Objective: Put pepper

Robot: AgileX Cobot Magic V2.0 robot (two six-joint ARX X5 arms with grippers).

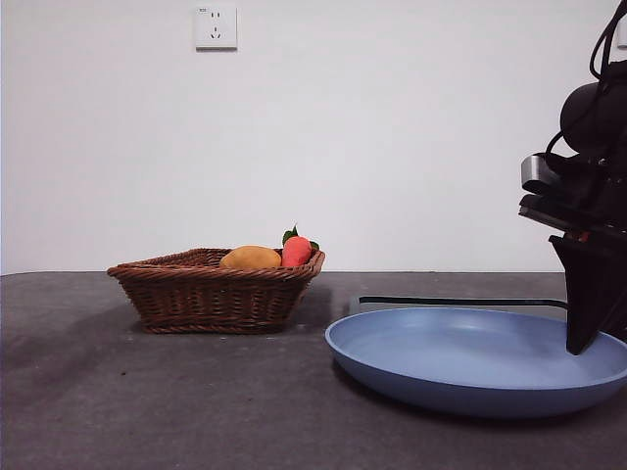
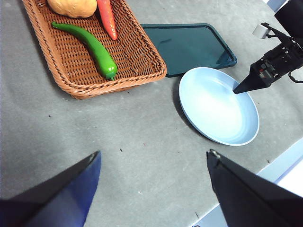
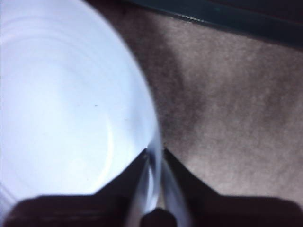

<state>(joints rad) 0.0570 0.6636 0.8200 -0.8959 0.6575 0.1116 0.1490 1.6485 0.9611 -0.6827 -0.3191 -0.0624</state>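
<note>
The glossy green pepper (image 2: 90,47) lies inside the wicker basket (image 2: 118,80); in the front view the basket (image 1: 216,294) wall hides it. The blue plate (image 1: 441,387) sits to the right of the basket, seen also in the left wrist view as the plate (image 2: 218,109). My right gripper (image 3: 155,153) is shut on the plate's rim (image 3: 151,132), and it shows as the dark right gripper (image 1: 583,343) at the plate's right edge. My left gripper (image 2: 154,153) hangs open high above bare table, holding nothing.
A red-orange carrot (image 2: 108,19) and a yellow-orange fruit (image 2: 71,5) share the basket with the pepper. A dark teal tray (image 2: 189,45) lies flat behind the plate. A wall socket (image 1: 216,26) is on the white wall.
</note>
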